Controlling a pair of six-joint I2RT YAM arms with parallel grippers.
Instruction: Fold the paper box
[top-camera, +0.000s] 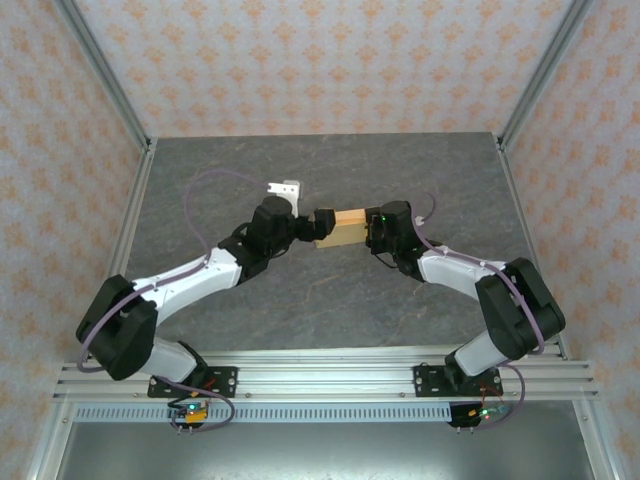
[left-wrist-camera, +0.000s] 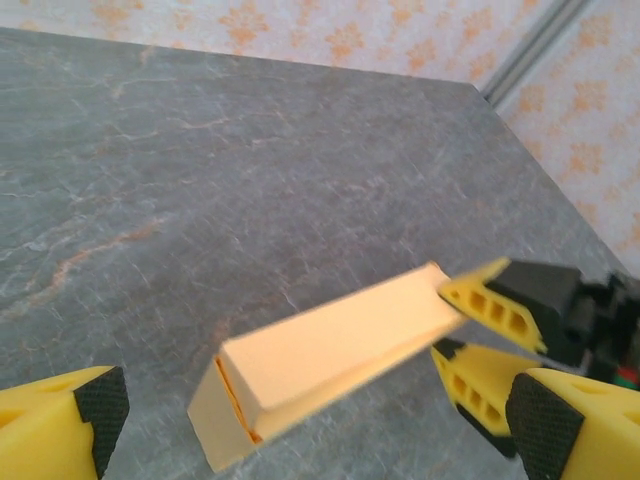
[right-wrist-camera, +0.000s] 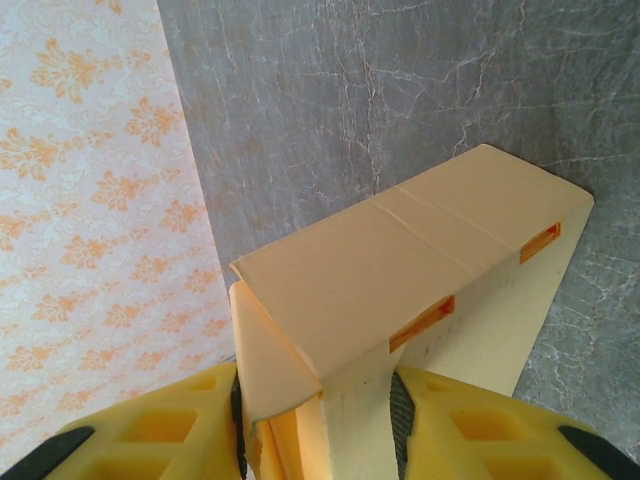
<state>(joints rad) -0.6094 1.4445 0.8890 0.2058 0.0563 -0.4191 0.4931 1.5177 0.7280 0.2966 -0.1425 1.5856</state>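
- Paper box (top-camera: 340, 228) sits above the surface (top-camera: 330, 300), one end pinched in the right tool (right-wrist-camera: 320, 420).
- Left tool (left-wrist-camera: 320, 415) stands wide astride the free end, gripping nothing.
- Risk: with a one-end hold, the flaps may spring open.

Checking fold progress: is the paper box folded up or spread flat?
Folded: the paper box forms a block, panels meeting at creased edges, one end pinched by the right gripper.

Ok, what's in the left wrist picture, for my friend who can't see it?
A tan-orange paper box is pinched at its far end by the right arm's yellow fingers, over a grey table. The left arm's own fingers stand wide apart at the bottom corners, not touching it.
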